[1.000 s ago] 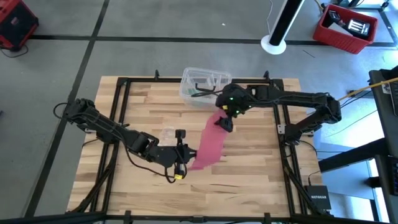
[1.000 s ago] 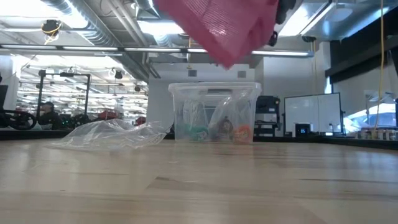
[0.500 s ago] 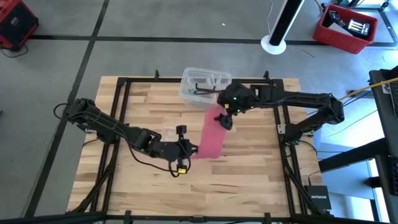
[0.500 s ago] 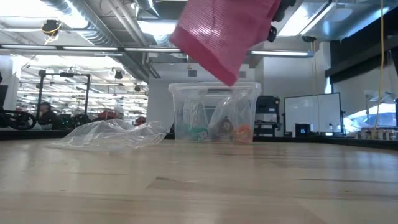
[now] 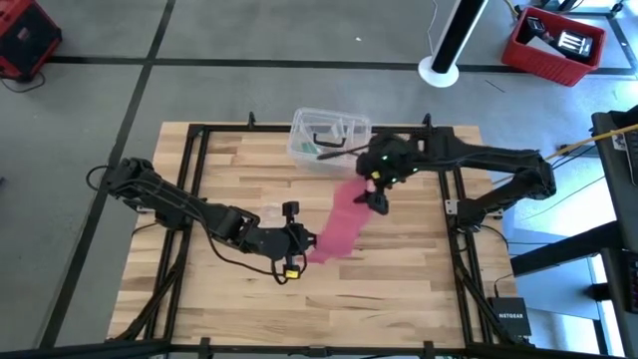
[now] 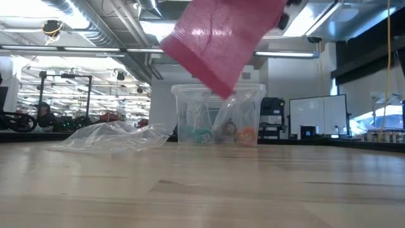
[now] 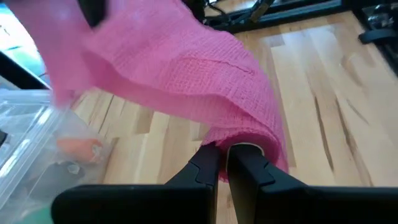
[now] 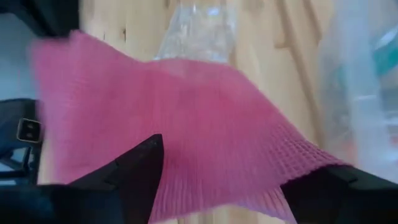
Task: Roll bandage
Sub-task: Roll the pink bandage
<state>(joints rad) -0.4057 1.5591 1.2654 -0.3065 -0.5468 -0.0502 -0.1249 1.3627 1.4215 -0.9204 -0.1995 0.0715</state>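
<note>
Above the wooden table (image 5: 219, 160), I am holding the pink bandage (image 5: 341, 221) in the air with my left gripper, its other end loose at my open right gripper. My left gripper (image 5: 304, 241) is pinching the lower end, its fingers (image 7: 210, 167) pressed nearly together on a fold of the fabric that is curling over them, the start of a roll by my reading. My right gripper (image 5: 378, 202) is part open at the upper end, on the near side of the clear plastic box (image 5: 324, 138) at the table's far edge, and higher than the left. The strip is running on a slant from that box-side end down toward the table's middle.

Seen from table height, the band (image 6: 218, 41) is hanging clear of the wood, its lower part overlapping the top of the box (image 6: 218, 114) behind it, touching nothing but my fingers. I judge that this is why I am holding it so: the raised right end is keeping the fabric up off the table, so the left end can wind it without dragging on the boards.

A crumpled clear wrapper (image 5: 267, 213) is lying on the table on the left-arm side of the box, apart from the bandage. Most of the strip is still unrolled, so the task looks to be in its early part.
</note>
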